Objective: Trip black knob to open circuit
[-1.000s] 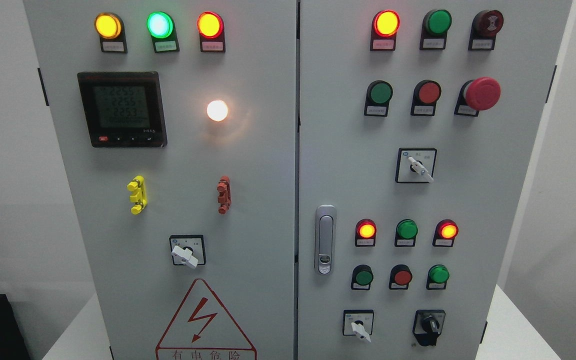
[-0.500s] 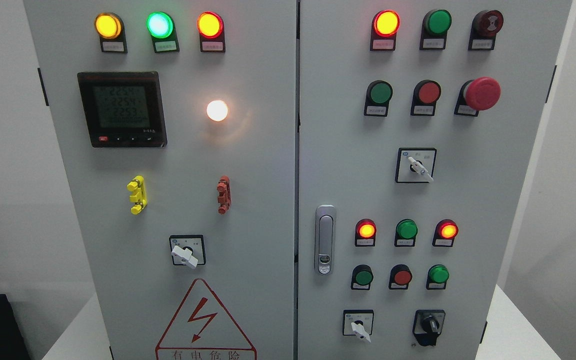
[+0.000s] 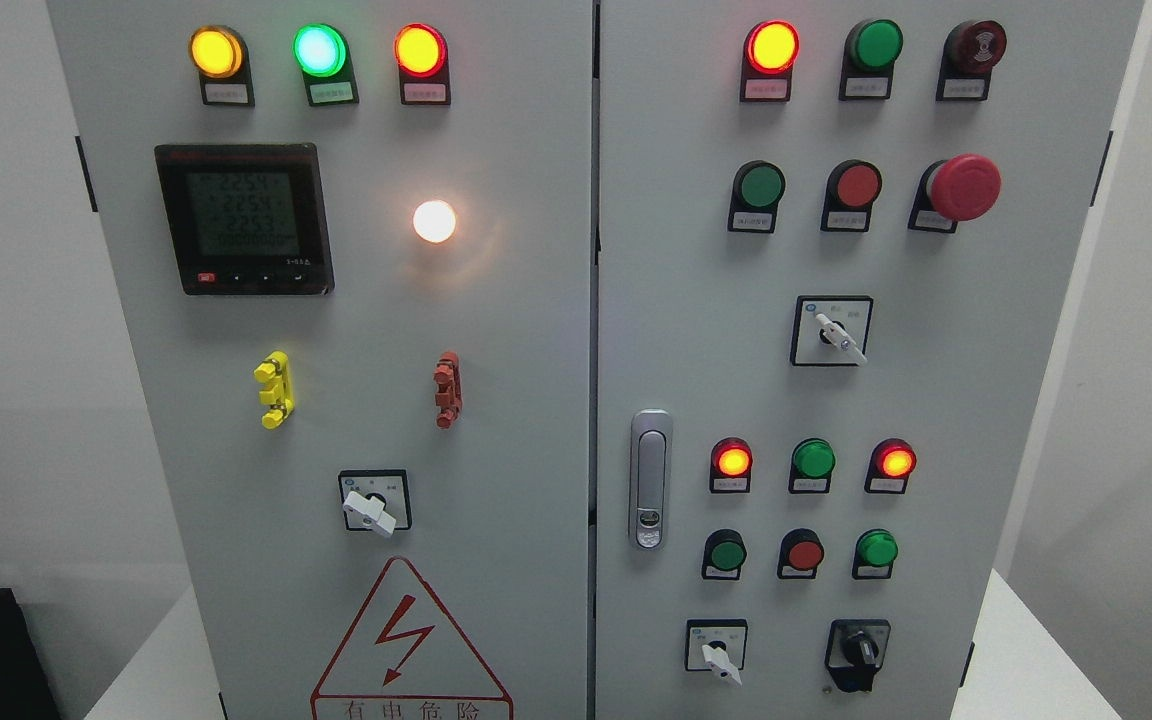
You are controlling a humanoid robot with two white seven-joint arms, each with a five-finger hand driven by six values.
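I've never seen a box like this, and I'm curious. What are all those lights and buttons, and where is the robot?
The picture comes from a camera on a robot's head, so you see what the robot sees. Its two hands are not in the picture right now, and nothing is being held.

In front of it stands a grey electrical cabinet with two doors. Glowing round lamps sit along the top, like the green lamp. A small meter screen shows numbers. The big red mushroom button is at the upper right. White switches turn, like the white switch. The triangle warning sign has a lightning bolt on it.

The robot's job concerns the black knob, at the bottom right. Nothing touches it.
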